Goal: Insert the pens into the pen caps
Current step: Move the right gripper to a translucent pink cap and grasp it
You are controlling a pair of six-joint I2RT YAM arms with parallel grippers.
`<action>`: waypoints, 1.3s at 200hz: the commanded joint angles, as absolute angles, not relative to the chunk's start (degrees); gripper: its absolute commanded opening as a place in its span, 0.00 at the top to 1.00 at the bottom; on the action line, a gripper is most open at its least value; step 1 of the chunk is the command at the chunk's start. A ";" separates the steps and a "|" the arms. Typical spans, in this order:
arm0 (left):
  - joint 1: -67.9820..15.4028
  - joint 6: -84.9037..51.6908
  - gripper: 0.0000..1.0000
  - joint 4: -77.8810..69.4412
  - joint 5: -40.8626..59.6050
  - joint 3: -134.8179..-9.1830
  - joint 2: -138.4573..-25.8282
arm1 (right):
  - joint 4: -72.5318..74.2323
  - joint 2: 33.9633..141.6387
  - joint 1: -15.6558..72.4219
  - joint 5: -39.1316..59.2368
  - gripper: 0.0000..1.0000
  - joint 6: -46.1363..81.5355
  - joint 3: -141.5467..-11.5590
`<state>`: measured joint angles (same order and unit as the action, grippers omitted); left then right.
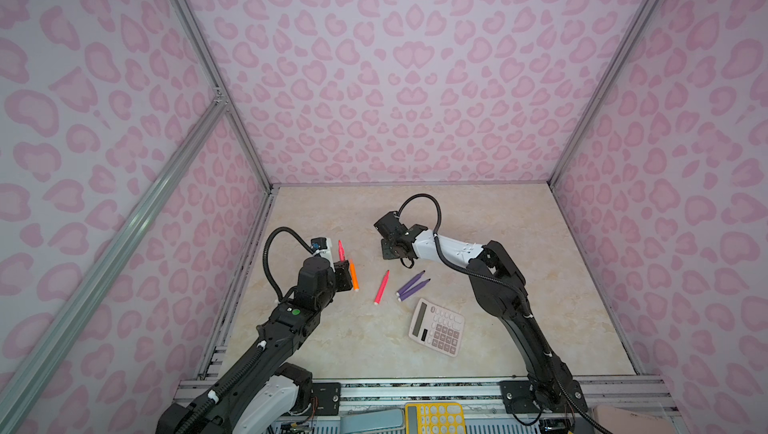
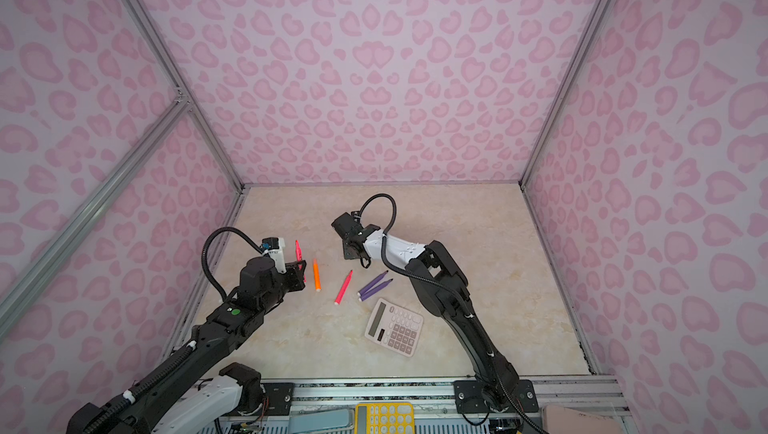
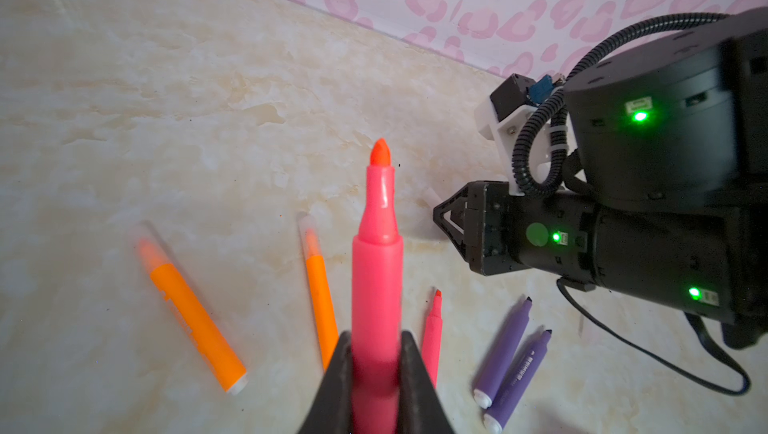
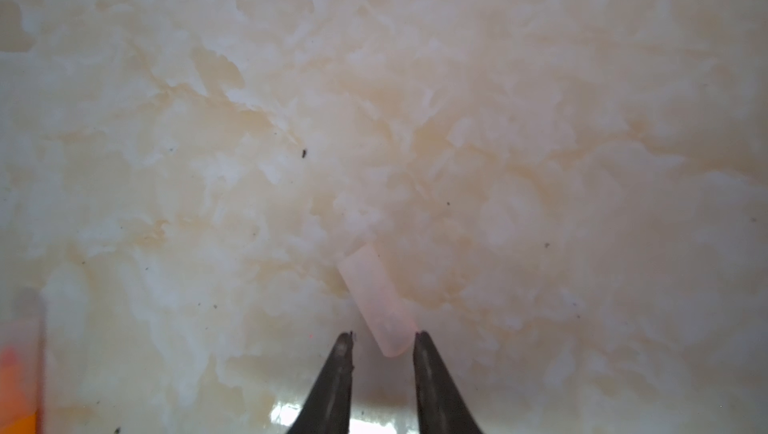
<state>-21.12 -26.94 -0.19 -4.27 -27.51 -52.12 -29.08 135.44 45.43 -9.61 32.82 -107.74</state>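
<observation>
My left gripper (image 3: 376, 340) is shut on a pink-red pen (image 3: 376, 270), which points its bare tip away from the wrist and stands up in both top views (image 1: 340, 250) (image 2: 298, 250). On the table lie two orange pens (image 3: 195, 315) (image 3: 322, 299) with clear caps over their tips, a second pink-red pen (image 1: 381, 287) and two purple pens (image 1: 412, 284), all three uncapped. My right gripper (image 4: 382, 334) is down at the table, its jaws part open around the near end of a loose clear pen cap (image 4: 370, 290), which lies slanted against one finger.
A pinkish calculator (image 1: 438, 328) lies on the marble table in front of the purple pens. A yellow calculator (image 1: 434, 417) sits beyond the front rail. Pink patterned walls close in three sides. The right arm's cable (image 3: 665, 365) trails near the purple pens.
</observation>
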 commanded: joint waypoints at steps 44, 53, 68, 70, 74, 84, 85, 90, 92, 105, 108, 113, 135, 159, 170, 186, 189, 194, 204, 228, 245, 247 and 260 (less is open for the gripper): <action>-21.13 -27.29 0.97 -1.59 -3.52 -28.23 -52.18 | -31.66 138.00 44.81 -12.28 0.60 31.82 -111.13; -21.09 -27.27 0.97 -1.52 -3.47 -28.20 -52.14 | -32.14 138.49 44.74 -12.61 0.58 31.75 -111.69; -21.17 -27.26 0.97 -1.43 -3.47 -28.29 -52.13 | -32.45 139.03 44.49 -12.33 0.58 31.65 -112.30; -21.11 -27.25 0.97 -1.48 -3.44 -28.28 -52.12 | -32.44 139.15 44.43 -12.27 0.58 31.64 -112.41; -21.15 -27.25 0.97 -1.46 -3.43 -28.30 -52.12 | -32.51 139.30 44.47 -12.09 0.59 31.59 -112.58; -21.13 -27.25 0.97 -1.43 -3.43 -28.39 -52.29 | -32.67 139.69 44.47 -11.69 0.59 31.38 -113.13; -21.11 -27.25 0.97 -1.46 -3.47 -28.44 -52.25 | -32.64 139.72 44.47 -11.64 0.60 31.34 -113.17; -21.09 -27.25 0.97 -1.43 -3.37 -28.54 -52.38 | -32.78 139.93 44.47 -11.44 0.60 31.23 -113.49; -21.12 -27.25 0.97 -1.46 -3.39 -28.54 -52.36 | -32.85 140.03 44.47 -11.39 0.61 31.19 -113.65; -21.09 -27.25 0.97 -1.59 -3.08 -28.65 -52.59 | -33.49 140.71 44.54 -11.17 0.62 30.92 -114.70; -21.14 -27.25 0.97 -1.59 -3.01 -28.73 -52.62 | -33.67 140.87 44.49 -11.16 0.63 30.91 -114.95; -21.13 -27.25 0.97 -1.58 -2.93 -28.80 -52.77 | -33.90 141.18 44.55 -11.16 0.64 30.93 -115.29; -21.10 -27.33 0.97 -1.63 -2.66 -28.99 -53.13 | -34.17 141.63 44.56 -11.21 0.67 30.87 -116.06; -21.11 -27.33 0.97 -1.73 -2.46 -29.17 -53.34 | -34.60 142.00 44.53 -11.07 0.72 31.02 -116.60; -21.10 -27.33 0.97 -1.70 -2.30 -29.18 -53.28 | -34.63 141.94 44.56 -10.99 0.75 30.99 -116.61; -21.17 -27.33 0.97 -1.73 -2.08 -29.28 -53.30 | -34.37 142.07 44.56 -10.90 0.78 30.94 -116.62; -21.15 -27.33 0.97 -1.73 -2.03 -29.27 -53.32 | -34.34 142.18 44.56 -10.90 0.78 30.89 -116.68; -21.14 -27.33 0.97 -1.67 -1.95 -29.31 -53.33 | -34.45 142.32 44.56 -10.90 0.78 30.80 -116.88; -21.12 -27.42 0.97 -1.75 -1.85 -29.32 -53.21 | -34.87 142.72 44.48 -10.81 0.78 30.77 -117.36; -21.10 -27.40 0.97 -1.76 -1.76 -29.27 -53.22 | -35.51 143.37 44.56 -10.81 0.73 30.72 -118.46; -21.12 -27.42 0.97 -1.78 -1.67 -29.37 -53.33 | -35.51 143.40 44.54 -10.85 0.72 30.64 -118.39; -21.10 -27.42 0.97 -1.76 -1.67 -29.38 -53.34 | -35.51 143.36 44.56 -10.89 0.72 30.62 -118.41; -21.11 -27.42 0.97 -1.87 -1.55 -29.50 -53.38 | -35.50 143.42 44.56 -10.81 0.73 30.60 -118.47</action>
